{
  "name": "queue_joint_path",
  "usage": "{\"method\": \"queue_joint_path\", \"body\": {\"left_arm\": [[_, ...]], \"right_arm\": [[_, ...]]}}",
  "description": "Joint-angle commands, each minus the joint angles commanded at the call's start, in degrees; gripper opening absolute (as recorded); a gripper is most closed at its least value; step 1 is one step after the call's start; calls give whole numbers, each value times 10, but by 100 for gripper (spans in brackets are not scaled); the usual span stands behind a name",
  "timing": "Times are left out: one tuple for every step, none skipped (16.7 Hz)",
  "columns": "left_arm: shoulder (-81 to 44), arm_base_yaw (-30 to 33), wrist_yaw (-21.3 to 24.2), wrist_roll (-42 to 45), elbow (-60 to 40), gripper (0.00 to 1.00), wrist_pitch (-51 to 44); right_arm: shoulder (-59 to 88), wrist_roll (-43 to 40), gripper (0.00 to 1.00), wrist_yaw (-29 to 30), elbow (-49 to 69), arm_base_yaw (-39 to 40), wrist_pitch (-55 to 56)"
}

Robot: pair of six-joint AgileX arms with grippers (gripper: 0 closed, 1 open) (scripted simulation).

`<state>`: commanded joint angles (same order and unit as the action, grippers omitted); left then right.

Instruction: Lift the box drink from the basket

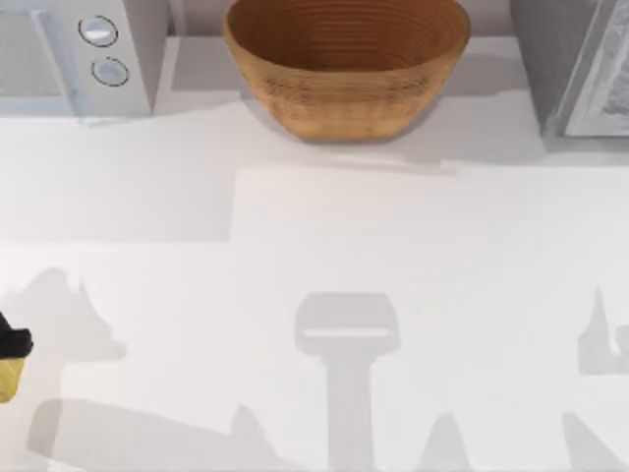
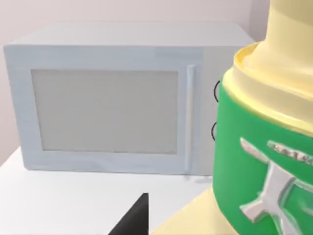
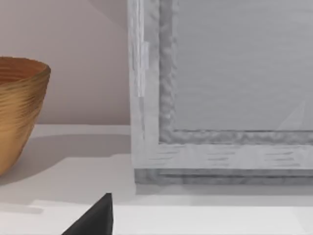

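The box drink (image 1: 8,379) is a pale yellow carton at the table's far left edge, well away from the basket. In the left wrist view the box drink (image 2: 264,161) looms close and wears a green band with a silver mark. My left gripper (image 1: 12,344) is shut on it, and one dark fingertip (image 2: 134,218) shows beside the carton. The tan woven basket (image 1: 346,69) stands at the back centre; the ribbed inside that shows holds nothing. My right arm is parked at the right, open, with a dark fingertip (image 3: 100,215) showing and the basket (image 3: 19,107) off to one side.
A white microwave (image 1: 69,49) with two round knobs stands at the back left, and the left wrist view faces its door (image 2: 112,107). A grey cabinet-like appliance (image 1: 580,69) fills the back right corner, and its front (image 3: 220,88) stands close before the right wrist.
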<state>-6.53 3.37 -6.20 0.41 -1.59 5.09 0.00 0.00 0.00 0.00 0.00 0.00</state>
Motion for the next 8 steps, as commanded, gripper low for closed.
{"method": "queue_joint_path", "body": {"left_arm": [[-30, 14, -29, 0, -9, 0, 24], [-65, 29, -61, 0, -19, 0, 51], [-104, 45, -97, 0, -30, 0, 81], [-146, 63, -135, 0, -42, 0, 113], [-191, 81, -175, 0, -55, 0, 146], [-238, 100, -216, 1, -68, 0, 181], [-285, 119, -258, 1, -81, 0, 216], [-332, 138, -298, 1, -94, 0, 250]], "right_arm": [[0, 0, 100, 0, 0, 0, 0], [0, 0, 100, 0, 0, 0, 0], [0, 0, 100, 0, 0, 0, 0], [0, 0, 100, 0, 0, 0, 0], [0, 0, 100, 0, 0, 0, 0], [0, 0, 100, 0, 0, 0, 0], [0, 0, 100, 0, 0, 0, 0], [0, 0, 100, 0, 0, 0, 0]]}}
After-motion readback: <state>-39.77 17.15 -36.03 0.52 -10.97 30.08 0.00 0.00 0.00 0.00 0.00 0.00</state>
